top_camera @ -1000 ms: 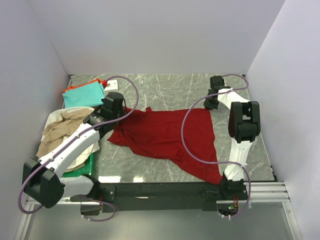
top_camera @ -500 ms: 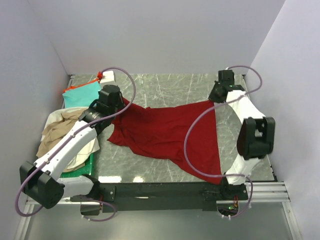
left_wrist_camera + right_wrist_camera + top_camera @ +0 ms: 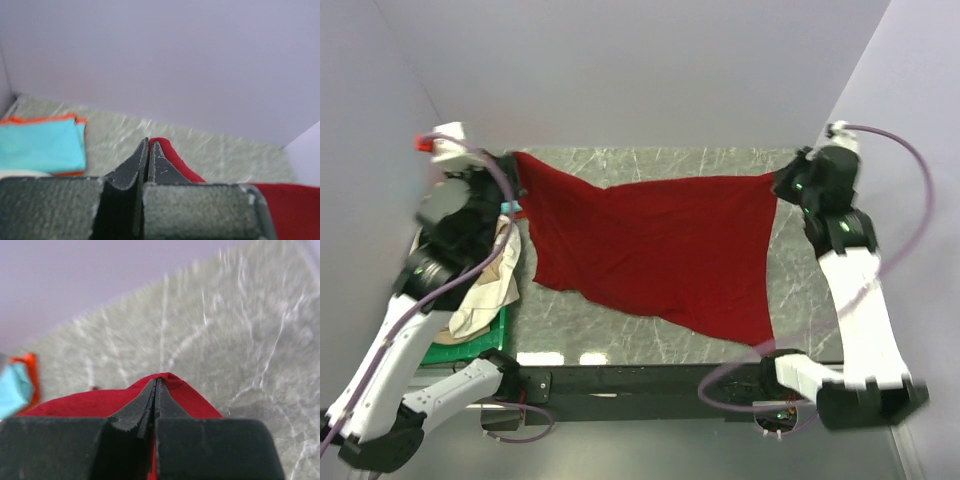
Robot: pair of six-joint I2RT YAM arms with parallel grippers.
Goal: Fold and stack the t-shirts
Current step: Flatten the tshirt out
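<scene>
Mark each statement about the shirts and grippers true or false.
1. The left gripper and right gripper are each shut on the red shirt. True.
2. The red shirt is folded into a neat square. False: it hangs unfolded, spread wide between the two grippers.
3. The teal shirt lies on the table, apart from the red shirt. True.
4. The right gripper holds the pale shirts. False: they lie heaped on the left, over the green tray, and no gripper holds them.
</scene>
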